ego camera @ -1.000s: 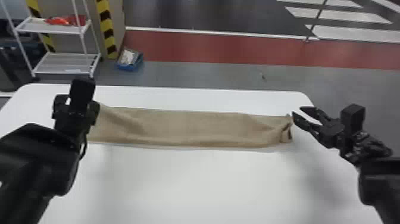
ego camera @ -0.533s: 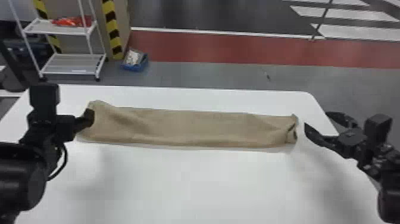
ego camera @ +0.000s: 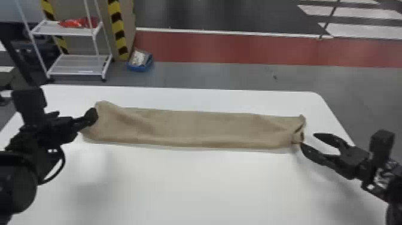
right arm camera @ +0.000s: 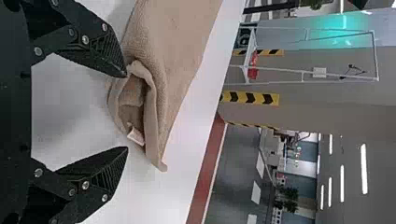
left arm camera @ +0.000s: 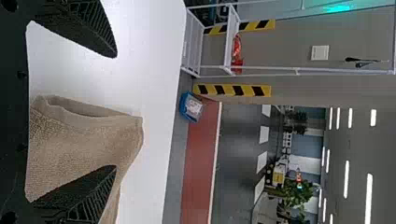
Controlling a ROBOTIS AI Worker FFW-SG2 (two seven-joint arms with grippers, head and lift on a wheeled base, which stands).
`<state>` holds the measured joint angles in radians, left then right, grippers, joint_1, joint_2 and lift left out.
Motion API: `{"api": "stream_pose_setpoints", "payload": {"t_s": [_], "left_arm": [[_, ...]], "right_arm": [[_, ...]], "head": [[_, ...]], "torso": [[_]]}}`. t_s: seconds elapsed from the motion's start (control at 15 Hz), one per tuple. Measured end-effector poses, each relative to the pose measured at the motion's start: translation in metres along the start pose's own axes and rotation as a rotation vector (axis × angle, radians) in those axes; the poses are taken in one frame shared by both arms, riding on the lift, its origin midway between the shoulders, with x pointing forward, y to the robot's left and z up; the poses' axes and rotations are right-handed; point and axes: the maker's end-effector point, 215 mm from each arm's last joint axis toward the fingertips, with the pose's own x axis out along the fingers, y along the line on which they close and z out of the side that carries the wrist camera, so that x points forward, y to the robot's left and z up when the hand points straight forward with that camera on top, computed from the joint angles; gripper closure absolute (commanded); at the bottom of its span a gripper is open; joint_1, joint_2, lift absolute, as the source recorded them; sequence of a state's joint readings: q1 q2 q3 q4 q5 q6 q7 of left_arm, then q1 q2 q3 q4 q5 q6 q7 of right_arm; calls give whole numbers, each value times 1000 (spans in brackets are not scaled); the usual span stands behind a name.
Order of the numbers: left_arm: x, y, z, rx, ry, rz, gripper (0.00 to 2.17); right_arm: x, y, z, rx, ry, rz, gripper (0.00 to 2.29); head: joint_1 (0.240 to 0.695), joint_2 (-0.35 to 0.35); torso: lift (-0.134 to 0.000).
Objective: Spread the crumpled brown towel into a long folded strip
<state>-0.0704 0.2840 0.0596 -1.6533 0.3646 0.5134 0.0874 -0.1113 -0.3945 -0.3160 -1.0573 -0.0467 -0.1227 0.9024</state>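
The brown towel [ego camera: 197, 128] lies as a long strip across the white table, with slight wrinkles and a curled right end. At its left end is my left gripper [ego camera: 85, 119]; in the left wrist view the left gripper [left arm camera: 114, 112] is wide open, one finger over the towel [left arm camera: 79, 144] and the other over bare table. Just off the right end stands my right gripper [ego camera: 308, 140], open. In the right wrist view the right gripper [right arm camera: 127, 112] has its fingers spread near the towel's open folded end [right arm camera: 135, 102], where a small white tag [right arm camera: 135, 135] shows.
The white table [ego camera: 179, 185] extends in front of the towel and a narrower band of it behind. Beyond the far edge are a white rack [ego camera: 79, 64] and a blue bin [ego camera: 140, 61] on the floor.
My left gripper has moved left and turned toward the towel's left end. The right gripper drew back to the right, then came back closer to the right end. The towel looks unchanged.
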Motion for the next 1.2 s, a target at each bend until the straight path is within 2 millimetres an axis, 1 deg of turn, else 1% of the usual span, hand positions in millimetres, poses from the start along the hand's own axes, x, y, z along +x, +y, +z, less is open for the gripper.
{"api": "stream_pose_setpoints", "payload": {"t_s": [0.13, 0.2, 0.33, 0.4, 0.47, 0.53, 0.6, 0.67, 0.73, 0.8, 1.07, 1.2], "left_arm": [[0, 1, -1, 9, -2, 4, 39], [0, 1, -1, 12, -3, 7, 39], [0, 3, -1, 18, -4, 10, 39], [1, 3, -1, 22, -5, 11, 39], [1, 3, -1, 25, -6, 11, 39], [1, 2, 0, 26, -10, 11, 39], [1, 1, 1, 27, -13, 10, 39], [1, 1, 1, 28, -15, 8, 39], [1, 0, 1, 29, -14, 5, 39], [2, -1, 0, 30, -13, 2, 39], [2, -5, -5, 39, -1, -20, 46], [2, -9, -14, 44, 35, -39, 191]], "right_arm": [[-2, 14, 2, 21, -31, 19, 431], [-5, 18, 5, 35, -52, 24, 505], [-9, 22, 7, 58, -65, 30, 542], [-8, 23, 6, 68, -55, 33, 758], [-5, 25, 6, 69, -48, 40, 826], [-1, 25, 8, 65, -46, 44, 950], [1, 25, 11, 58, -46, 46, 1001], [3, 24, 14, 53, -47, 47, 1001], [4, 24, 15, 50, -48, 47, 1119], [3, 22, 16, 47, -48, 45, 1177], [-1, 17, 14, 45, -43, 36, 1177], [-4, 16, 10, 52, -37, 33, 1177]], "head": [[695, -53], [695, -50], [695, -47], [695, -46], [695, -42], [695, -40], [695, -39], [695, -38], [695, -39], [695, -40], [695, -49], [695, -60]], "torso": [[-124], [-124], [-124], [-124], [-124], [-124], [-124], [-124], [-124], [-124], [-124], [-124]]}}
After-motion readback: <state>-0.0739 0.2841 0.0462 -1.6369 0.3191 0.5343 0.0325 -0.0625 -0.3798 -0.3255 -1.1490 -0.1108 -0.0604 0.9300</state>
